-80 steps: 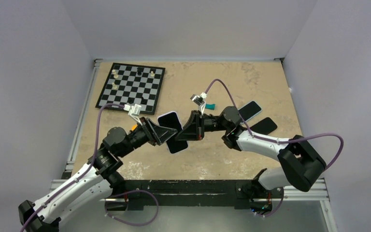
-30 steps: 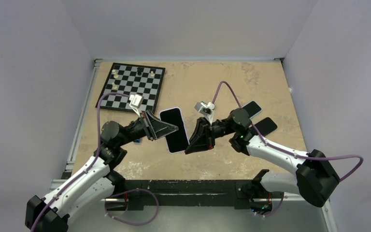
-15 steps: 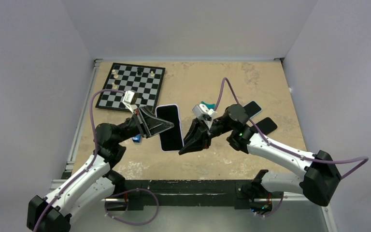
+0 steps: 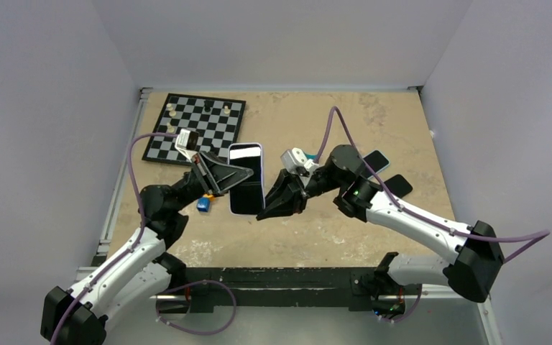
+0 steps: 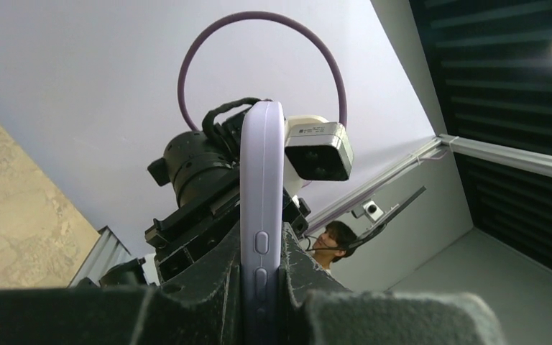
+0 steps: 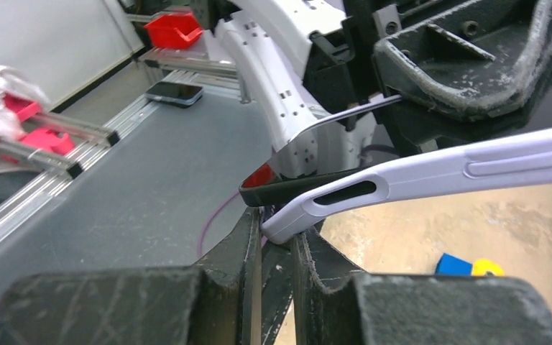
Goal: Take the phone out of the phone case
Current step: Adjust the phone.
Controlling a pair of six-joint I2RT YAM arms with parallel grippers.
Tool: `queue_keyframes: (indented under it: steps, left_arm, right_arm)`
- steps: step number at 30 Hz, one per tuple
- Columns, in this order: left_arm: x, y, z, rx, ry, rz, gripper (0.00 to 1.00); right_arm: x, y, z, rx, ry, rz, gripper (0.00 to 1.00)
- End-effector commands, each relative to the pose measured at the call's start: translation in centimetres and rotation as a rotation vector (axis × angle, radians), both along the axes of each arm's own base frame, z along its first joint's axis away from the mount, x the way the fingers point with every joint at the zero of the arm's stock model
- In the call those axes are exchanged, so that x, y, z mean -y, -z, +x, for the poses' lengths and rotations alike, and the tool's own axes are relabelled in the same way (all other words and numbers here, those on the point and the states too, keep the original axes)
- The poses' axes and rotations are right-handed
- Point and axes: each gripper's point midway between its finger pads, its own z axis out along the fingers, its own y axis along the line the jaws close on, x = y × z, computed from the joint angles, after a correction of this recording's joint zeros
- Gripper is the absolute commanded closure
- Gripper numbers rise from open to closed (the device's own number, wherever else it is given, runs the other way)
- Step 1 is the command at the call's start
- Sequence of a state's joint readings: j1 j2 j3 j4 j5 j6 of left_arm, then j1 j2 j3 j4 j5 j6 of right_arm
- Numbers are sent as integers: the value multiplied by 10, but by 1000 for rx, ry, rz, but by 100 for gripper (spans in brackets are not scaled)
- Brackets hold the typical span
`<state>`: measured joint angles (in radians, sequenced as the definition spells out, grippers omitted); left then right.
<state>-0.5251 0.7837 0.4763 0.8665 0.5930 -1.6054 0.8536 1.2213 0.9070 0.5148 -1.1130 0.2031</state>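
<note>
Left tool (image 5: 262,298) clamped tight on lilac phone case (image 5: 261,180), 9 o'clock edge. Right tool (image 6: 277,244) pinches its 5 o'clock corner, peeling it off the phone (image 4: 246,183).

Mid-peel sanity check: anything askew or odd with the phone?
Only a corner of the lavender case, pinched in the right gripper: it gapes away from the black phone. The left gripper clamps the cased side. Fits the peel; no damage visible.

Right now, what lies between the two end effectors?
Only the phone in its lilac case, gripped by left end effector and right end effector; top view shows it.
</note>
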Motion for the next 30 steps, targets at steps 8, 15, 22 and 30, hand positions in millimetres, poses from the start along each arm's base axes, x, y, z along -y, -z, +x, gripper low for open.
queue_keyframes:
  steps: [8, 15, 22, 30]
  left_arm:
    - [1, 11, -6, -44, 14, -21, 100]
    - [-1, 9, 1, 15, -55, -27, 100]
    - [-13, 32, 15, 94, -261, 116, 100]
    - [-29, 41, 27, 113, -414, 172, 100]
  right_arm:
    - [48, 10, 180, -133, 1232, 9, 100]
    - [18, 20, 134, -269, 955, -20, 100]
    - [-1, 52, 70, -498, 556, -192, 100]
    - [16, 67, 41, -522, 480, -346, 55]
